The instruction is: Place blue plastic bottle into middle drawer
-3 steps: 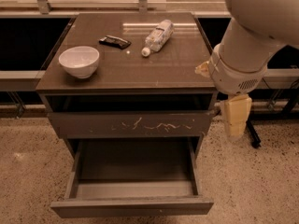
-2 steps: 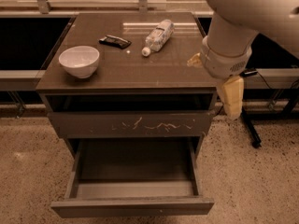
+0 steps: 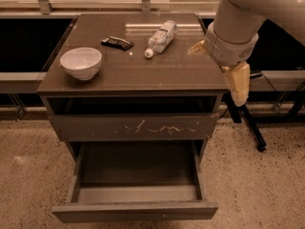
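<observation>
While the middle drawer [image 3: 138, 168] stands open below-left of my hand [image 3: 237, 82], off the tabletop [image 3: 143, 75] edge, the blue plastic bottle [image 3: 161, 37] lies up-left, axis diagonal, cap frontward. Hand's state: open.

The arm [image 3: 259, 6] enters from the upper right corner, a thick white limb slanting down and to the left. Its wrist [image 3: 231, 44] ends in a pale, banded collar. Below the wrist, the gripper [image 3: 238, 82] hangs at the right of the scene at mid-height, cream-coloured and pointing downward.
</observation>
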`<state>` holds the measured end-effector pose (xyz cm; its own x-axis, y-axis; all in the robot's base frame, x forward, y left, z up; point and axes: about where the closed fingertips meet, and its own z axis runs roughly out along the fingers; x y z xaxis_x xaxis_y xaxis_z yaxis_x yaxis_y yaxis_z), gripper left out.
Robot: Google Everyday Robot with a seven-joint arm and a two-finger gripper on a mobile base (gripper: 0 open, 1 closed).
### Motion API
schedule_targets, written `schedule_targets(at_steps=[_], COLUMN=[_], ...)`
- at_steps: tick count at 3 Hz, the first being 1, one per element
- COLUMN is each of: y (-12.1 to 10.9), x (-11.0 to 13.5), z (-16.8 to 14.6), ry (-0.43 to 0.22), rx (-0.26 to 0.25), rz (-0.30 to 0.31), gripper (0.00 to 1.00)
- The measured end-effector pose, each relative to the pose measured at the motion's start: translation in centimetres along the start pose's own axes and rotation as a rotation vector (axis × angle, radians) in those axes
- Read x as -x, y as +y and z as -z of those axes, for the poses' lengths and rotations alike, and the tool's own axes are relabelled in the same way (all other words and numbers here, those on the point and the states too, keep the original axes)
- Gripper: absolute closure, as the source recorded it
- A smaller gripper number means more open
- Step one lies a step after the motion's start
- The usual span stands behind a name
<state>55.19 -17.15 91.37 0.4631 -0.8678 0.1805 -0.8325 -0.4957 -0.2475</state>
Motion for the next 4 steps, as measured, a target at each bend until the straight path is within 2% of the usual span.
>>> schedule_targets(at_steps=[1,2,3,4], y=[-1.6,-4.1,-10.3,-11.8], x=[0.2,-1.6,-3.2,-3.3], z=[0.2,-1.4,-2.5,-2.3], ry=[0.048,0.129,0.221,0.243], rx=[-0.047,-0.119,-0.253,-0.295], rz=[0.081,0.231,0.419,0.472], gripper=[0.0,0.0,0.0,0.0])
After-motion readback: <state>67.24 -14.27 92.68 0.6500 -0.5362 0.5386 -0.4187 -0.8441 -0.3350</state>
